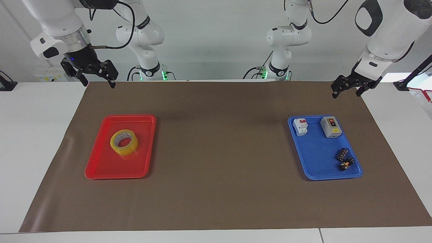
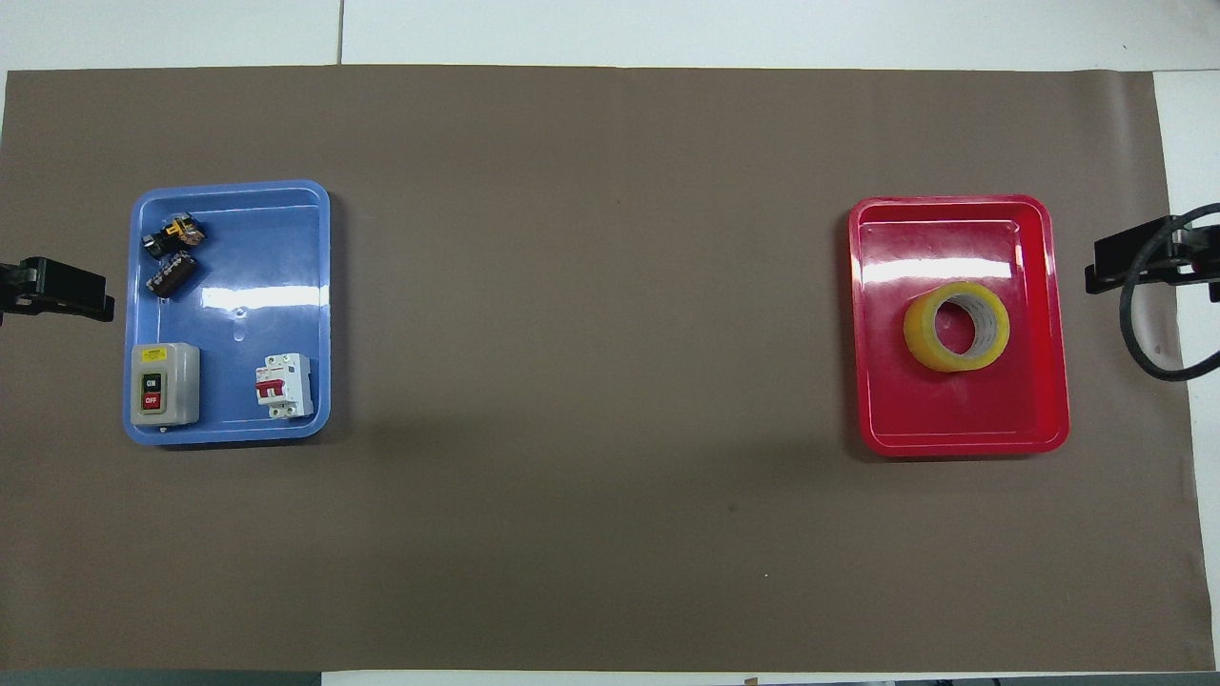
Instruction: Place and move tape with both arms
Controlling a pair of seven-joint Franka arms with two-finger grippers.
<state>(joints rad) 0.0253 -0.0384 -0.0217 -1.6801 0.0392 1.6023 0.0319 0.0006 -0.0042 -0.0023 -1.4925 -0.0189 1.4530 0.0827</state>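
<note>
The yellow tape roll (image 1: 124, 142) lies flat in the red tray (image 1: 101, 168) at the right arm's end of the table. In the overhead view the tape (image 2: 956, 327) sits near the middle of the tray (image 2: 963, 443). My right gripper (image 1: 98, 82) is open and empty. It hangs high over the brown mat's edge, well apart from the tray, and shows at the overhead view's edge (image 2: 1106, 267). My left gripper (image 1: 346, 93) is open and empty. It waits raised over the mat's edge beside the blue tray, and also shows in the overhead view (image 2: 91, 295).
A blue tray (image 1: 317, 168) at the left arm's end holds a grey switch box (image 1: 330, 127), a white circuit breaker (image 1: 300, 126) and small black parts (image 1: 344, 160). A brown mat (image 1: 219, 152) covers the table between the trays.
</note>
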